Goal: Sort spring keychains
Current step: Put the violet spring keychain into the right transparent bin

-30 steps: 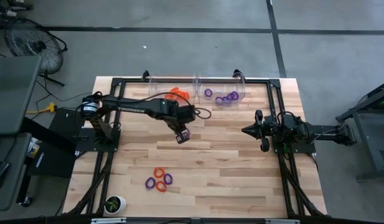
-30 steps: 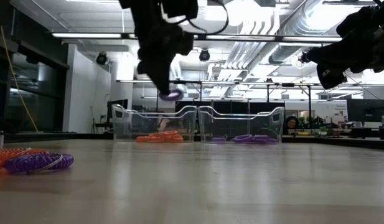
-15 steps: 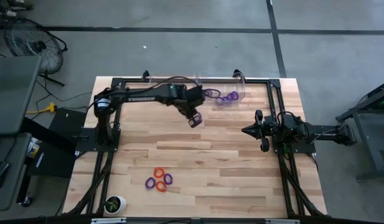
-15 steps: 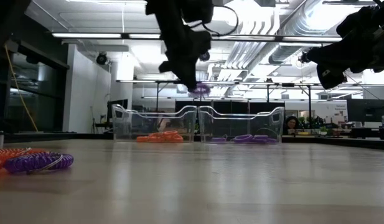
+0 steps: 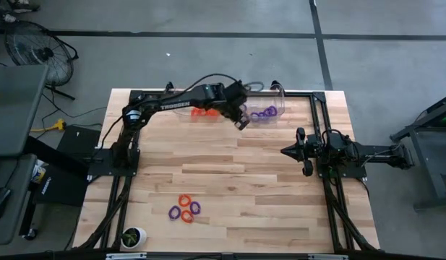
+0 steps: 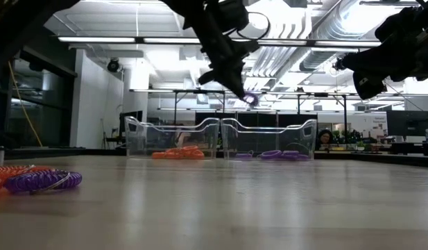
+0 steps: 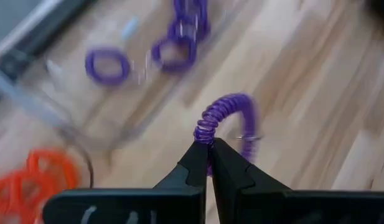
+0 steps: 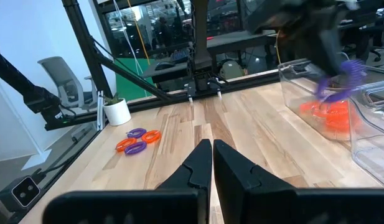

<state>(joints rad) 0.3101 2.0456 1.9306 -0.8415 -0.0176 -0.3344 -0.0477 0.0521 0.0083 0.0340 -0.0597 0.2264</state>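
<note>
I have swung the left gripper [image 5: 241, 123] across from the middle of the table to the near edge of the purple bin [image 5: 260, 101], its fingers pinched tight on one purple spring keychain [image 7: 226, 121] that hangs clear of the wood just short of the bin wall. That leaves only a short carry over the rim before release, by my reckoning, with four more keychains [image 5: 185, 209] waiting well away from the bin at the table's near side. The right gripper [image 5: 304, 152] idles off to the bin's right, fingers together and empty.
</note>
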